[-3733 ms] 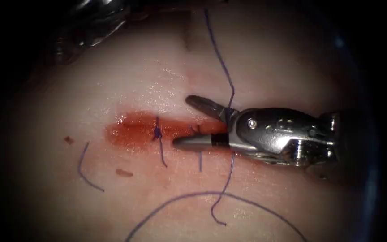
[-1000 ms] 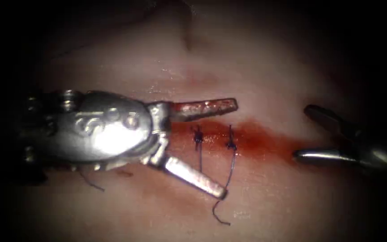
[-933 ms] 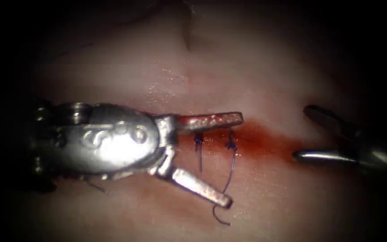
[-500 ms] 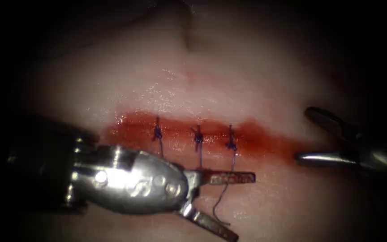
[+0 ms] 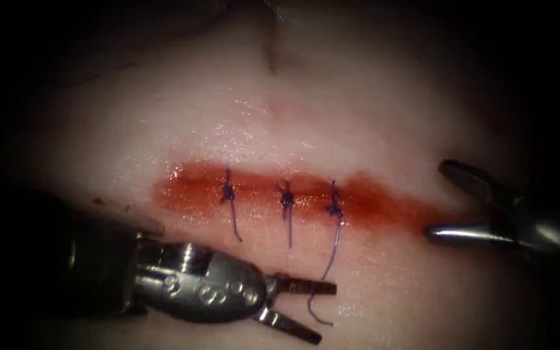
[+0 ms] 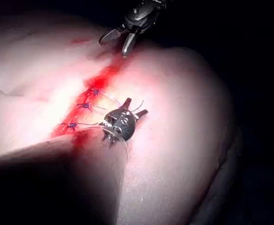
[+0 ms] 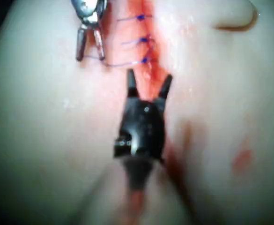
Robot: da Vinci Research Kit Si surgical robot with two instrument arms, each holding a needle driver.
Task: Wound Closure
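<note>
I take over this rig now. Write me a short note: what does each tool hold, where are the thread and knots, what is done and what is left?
Left tool: jaws open, holding nothing, below the cut, beside the tail of the rightmost stitch.
Right tool: jaws open, holding nothing, at the right end of the cut.
Stitches: three knots sit along the cut, the left knot, the middle knot and the right knot. Their thread tails hang below; the longest tail belongs to the right one.
Red fluid lies along the cut.
Needle: I cannot see it in these pictures.
Left: the right end of the cut carries no stitch; the long tail looks untrimmed.
</note>
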